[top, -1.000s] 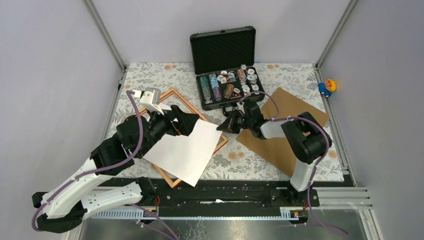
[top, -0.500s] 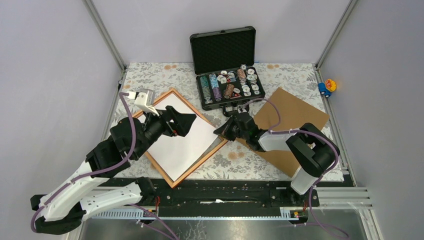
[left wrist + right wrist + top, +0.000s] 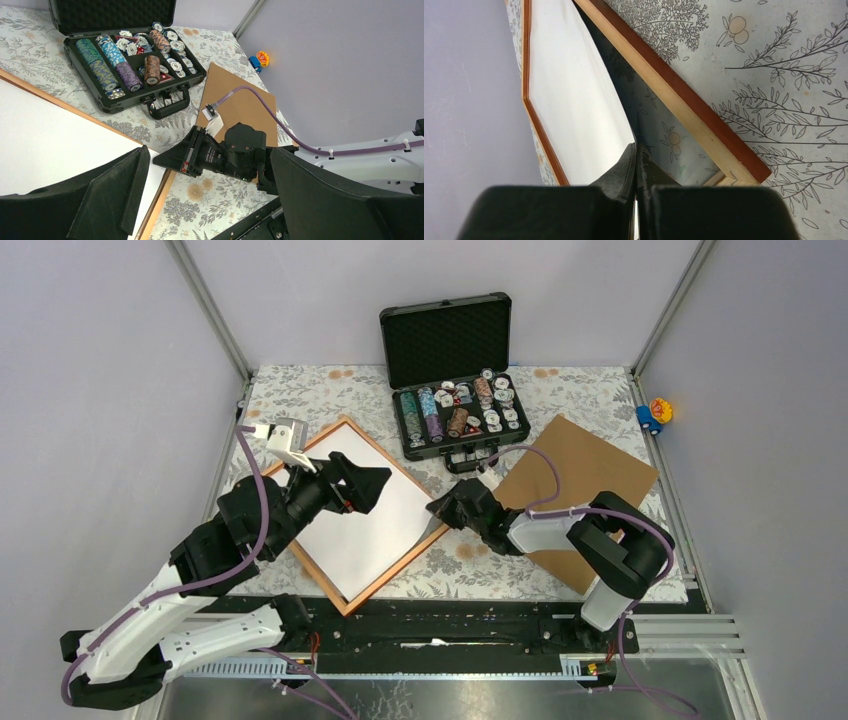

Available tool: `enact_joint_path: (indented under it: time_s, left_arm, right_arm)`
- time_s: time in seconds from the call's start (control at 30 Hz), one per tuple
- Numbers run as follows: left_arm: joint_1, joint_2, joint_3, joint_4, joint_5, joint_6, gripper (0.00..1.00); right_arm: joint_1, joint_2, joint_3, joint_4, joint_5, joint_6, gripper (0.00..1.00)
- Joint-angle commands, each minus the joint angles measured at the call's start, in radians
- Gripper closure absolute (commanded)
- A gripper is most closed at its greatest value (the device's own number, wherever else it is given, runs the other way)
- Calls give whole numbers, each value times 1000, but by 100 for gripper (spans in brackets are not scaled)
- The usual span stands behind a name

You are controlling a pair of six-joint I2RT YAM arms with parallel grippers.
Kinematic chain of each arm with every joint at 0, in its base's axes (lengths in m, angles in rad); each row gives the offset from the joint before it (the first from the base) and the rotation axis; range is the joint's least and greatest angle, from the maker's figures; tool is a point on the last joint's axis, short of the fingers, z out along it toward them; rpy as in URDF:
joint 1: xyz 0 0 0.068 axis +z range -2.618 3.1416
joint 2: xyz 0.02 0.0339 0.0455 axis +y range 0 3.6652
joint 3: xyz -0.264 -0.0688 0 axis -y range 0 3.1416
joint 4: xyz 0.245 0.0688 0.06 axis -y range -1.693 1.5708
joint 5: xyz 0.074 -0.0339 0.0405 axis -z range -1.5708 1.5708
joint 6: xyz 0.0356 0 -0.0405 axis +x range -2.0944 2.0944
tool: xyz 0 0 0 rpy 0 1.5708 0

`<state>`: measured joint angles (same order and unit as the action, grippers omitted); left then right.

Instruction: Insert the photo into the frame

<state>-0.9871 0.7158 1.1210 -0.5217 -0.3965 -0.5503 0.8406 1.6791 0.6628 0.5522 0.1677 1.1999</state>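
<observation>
While the photo [image 3: 355,510] lies white side up over most of the frame [image 3: 346,606], it's not seated yet. Its right corner is off the bed, pinched in the right gripper [image 3: 437,510] just over the frame's right rail.

Status:
- Done, judging by the layout: photo is lined up with the frame opening, and the far and left edges look tucked inside the rails.
- Left: lower that last corner inside the rail and let go. The backing board [image 3: 575,490] lies flat under the right arm, apart from the frame.

Grippers:
- Right: jaws closed tight on the photo's edge.
- Left gripper [image 3: 365,485]: jaws spread wide, holding nothing, over the photo's middle. It isn't pressing on the sheet.

View differences:
- Right wrist shows what the top view can't: the photo [image 3: 574,100] edge bows up, with a shadowed gap between it and the wooden rail [image 3: 684,115], and the fingertips [image 3: 630,165] meet right on the sheet.
- Left wrist shows the right arm's approach from the backing board side, but it hides the pinch itself.
- Top view alone gives the overall alignment.
</observation>
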Motion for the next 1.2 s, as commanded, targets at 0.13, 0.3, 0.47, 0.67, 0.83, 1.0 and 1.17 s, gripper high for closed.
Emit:
enact_joint_path:
  time_s: [0.13, 0.3, 0.47, 0.67, 0.83, 1.0, 1.17]
  left_arm:
    - [4, -6, 4, 37, -2, 9, 1]
    - [4, -7, 4, 28, -6, 8, 1]
    - [4, -13, -1, 26, -10, 8, 1]
    - [3, -10, 5, 22, -16, 16, 1]
    - [3, -6, 0, 26, -18, 17, 1]
    - [3, 2, -5, 32, -15, 16, 1]
    - [3, 5, -5, 33, -17, 20, 1]
  right_arm:
    - [41, 26, 80, 5, 162, 29, 100]
    - [60, 53, 106, 21, 180, 29, 100]
    - [71, 59, 101, 53, 188, 29, 100]
    - [68, 46, 96, 59, 31, -56, 66]
    - [59, 66, 175, -67, -110, -140, 46]
    - [33, 107, 169, -39, -166, -169, 51]
    - [27, 142, 176, 1, -134, -187, 76]
